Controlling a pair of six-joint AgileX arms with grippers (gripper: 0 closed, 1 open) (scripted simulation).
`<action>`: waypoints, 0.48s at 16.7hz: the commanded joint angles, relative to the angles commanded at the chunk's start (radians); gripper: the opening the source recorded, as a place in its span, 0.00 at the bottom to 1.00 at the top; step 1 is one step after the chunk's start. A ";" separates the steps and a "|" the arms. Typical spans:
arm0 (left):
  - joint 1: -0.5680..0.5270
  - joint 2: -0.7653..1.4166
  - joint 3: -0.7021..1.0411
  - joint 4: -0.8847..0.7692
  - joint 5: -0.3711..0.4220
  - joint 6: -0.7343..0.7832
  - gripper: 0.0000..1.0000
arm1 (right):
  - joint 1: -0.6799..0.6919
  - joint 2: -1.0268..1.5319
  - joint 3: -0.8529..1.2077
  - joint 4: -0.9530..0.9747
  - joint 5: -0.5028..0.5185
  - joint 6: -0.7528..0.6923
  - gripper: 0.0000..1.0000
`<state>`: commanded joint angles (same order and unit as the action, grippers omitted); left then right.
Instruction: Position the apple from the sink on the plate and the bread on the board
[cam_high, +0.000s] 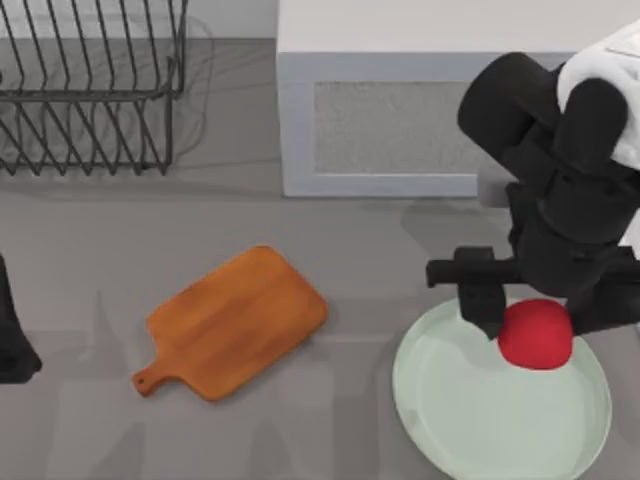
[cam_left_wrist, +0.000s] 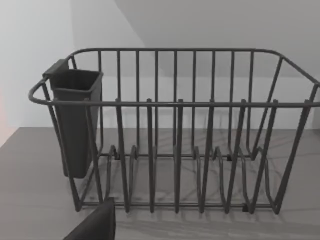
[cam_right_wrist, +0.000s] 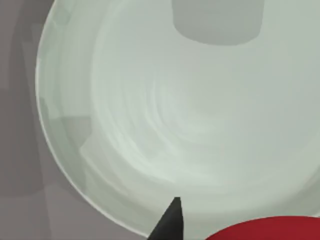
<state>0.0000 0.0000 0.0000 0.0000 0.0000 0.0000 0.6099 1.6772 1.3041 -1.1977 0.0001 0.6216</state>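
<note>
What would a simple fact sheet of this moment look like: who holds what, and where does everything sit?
right end effector: over the plate's far edge, closed on the apple
apple: red, held above the plate, not yet released
plate: pale green, at the table's right, nothing lying on it
board: wooden, mid-table, left of the plate, bare
dish rack: wire, far left corner, dark cup on one end
sink: far side, right of the rack
left arm: parked at the left edge

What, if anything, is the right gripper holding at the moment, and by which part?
The right gripper holds the apple by its sides, over the far edge of the plate.
</note>
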 joint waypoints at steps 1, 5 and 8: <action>0.000 0.000 0.000 0.000 0.000 0.000 1.00 | 0.000 0.000 0.000 0.000 0.000 0.000 0.38; 0.000 0.000 0.000 0.000 0.000 0.000 1.00 | 0.000 0.000 0.000 0.000 0.000 0.000 0.68; 0.000 0.000 0.000 0.000 0.000 0.000 1.00 | 0.000 0.000 0.000 0.000 0.000 0.000 0.90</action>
<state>0.0000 0.0000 0.0000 0.0000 0.0000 0.0000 0.6099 1.6772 1.3041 -1.1977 0.0001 0.6216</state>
